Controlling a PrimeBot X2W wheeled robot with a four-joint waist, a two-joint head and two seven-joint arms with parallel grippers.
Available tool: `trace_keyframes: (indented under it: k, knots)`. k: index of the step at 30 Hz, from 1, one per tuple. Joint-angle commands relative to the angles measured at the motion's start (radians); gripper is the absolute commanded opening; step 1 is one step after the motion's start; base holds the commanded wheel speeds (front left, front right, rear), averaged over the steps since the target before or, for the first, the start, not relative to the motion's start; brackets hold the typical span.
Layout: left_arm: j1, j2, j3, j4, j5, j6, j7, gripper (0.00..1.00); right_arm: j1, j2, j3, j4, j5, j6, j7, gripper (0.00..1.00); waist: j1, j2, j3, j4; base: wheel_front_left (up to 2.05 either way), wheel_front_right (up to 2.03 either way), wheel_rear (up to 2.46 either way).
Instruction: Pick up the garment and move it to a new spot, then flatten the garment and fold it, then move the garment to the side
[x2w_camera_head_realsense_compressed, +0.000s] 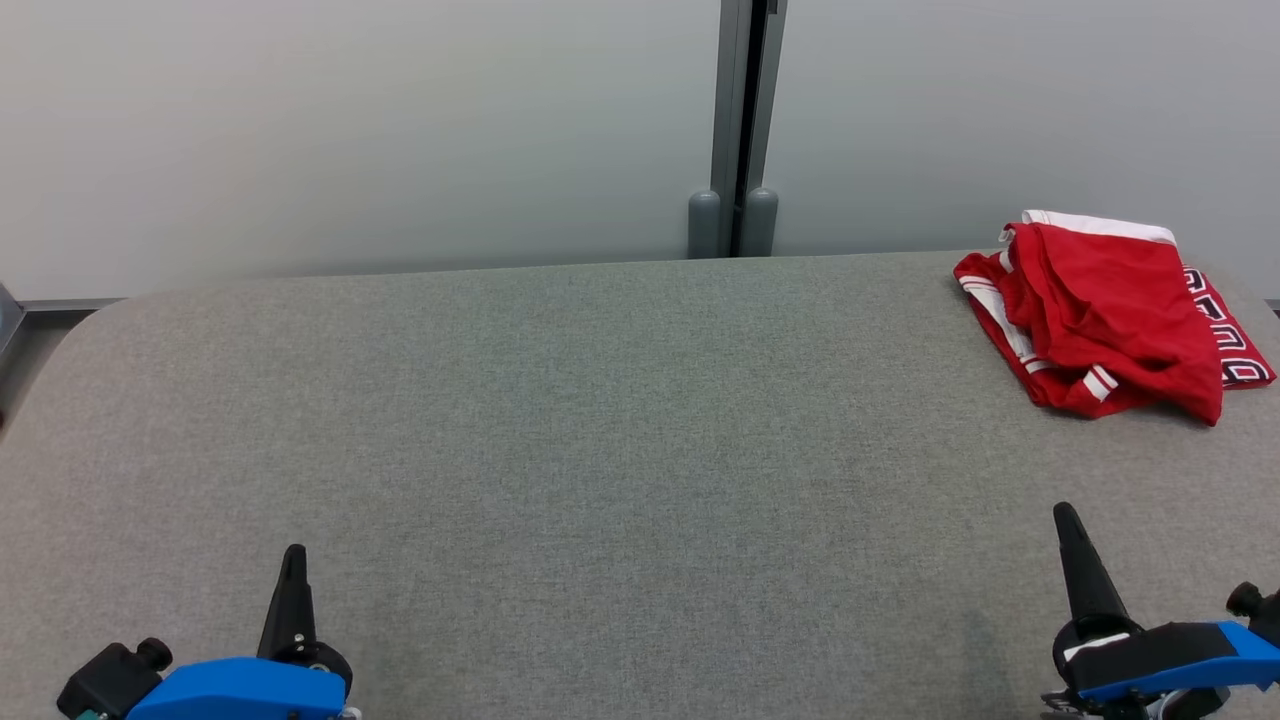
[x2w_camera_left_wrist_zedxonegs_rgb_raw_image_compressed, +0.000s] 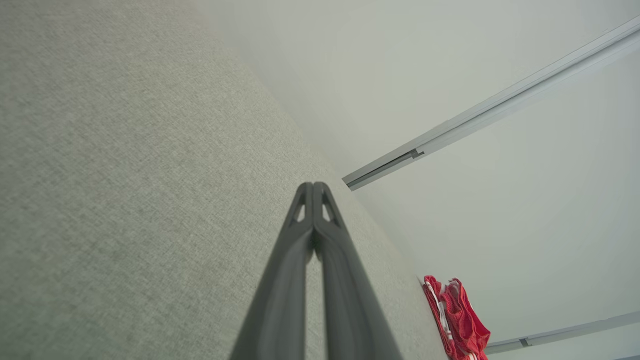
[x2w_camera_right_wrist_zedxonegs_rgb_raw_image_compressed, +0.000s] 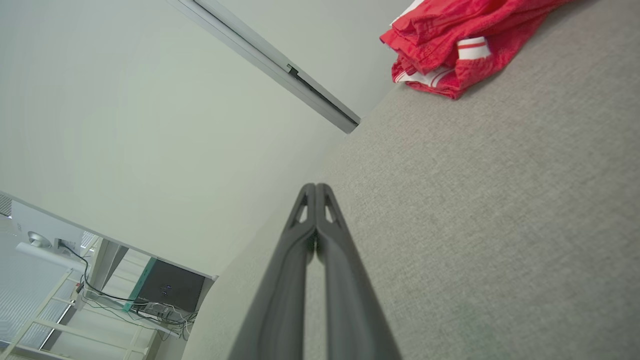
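Head view puts the crumpled red garment with white trim (x2w_camera_head_realsense_compressed: 1110, 310) at the far right corner of the grey fabric-covered bench (x2w_camera_head_realsense_compressed: 560, 420), its long axis running diagonally. It lies straight ahead of the right end effector (x2w_camera_head_realsense_compressed: 1066, 516), well apart. The left end effector (x2w_camera_head_realsense_compressed: 294, 556) is much farther. Both have fingers pressed together, empty.

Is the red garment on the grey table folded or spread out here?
Folded, roughly: the red garment with white trim lies as a compact layered bundle at the far right of the grey fabric table, not spread flat.
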Motion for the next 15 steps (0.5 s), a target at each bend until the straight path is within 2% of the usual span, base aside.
trace_keyframes:
  k: [1, 15]
  knots:
    - [-0.030, 0.001, 0.011, -0.015, -0.031, -0.009, 0.009, 0.00, -0.026, -0.006, -0.003, -0.007, 0.037, 0.000, 0.005, 0.00, 0.0000, 0.0000, 0.000, 0.000, 0.00, 0.00, 0.00]
    - [-0.051, -0.006, 0.031, -0.024, -0.172, -0.010, 0.049, 0.00, -0.043, -0.007, -0.005, 0.006, 0.192, 0.000, 0.028, 0.00, 0.0000, 0.0000, 0.001, 0.000, 0.00, 0.00, 0.00]
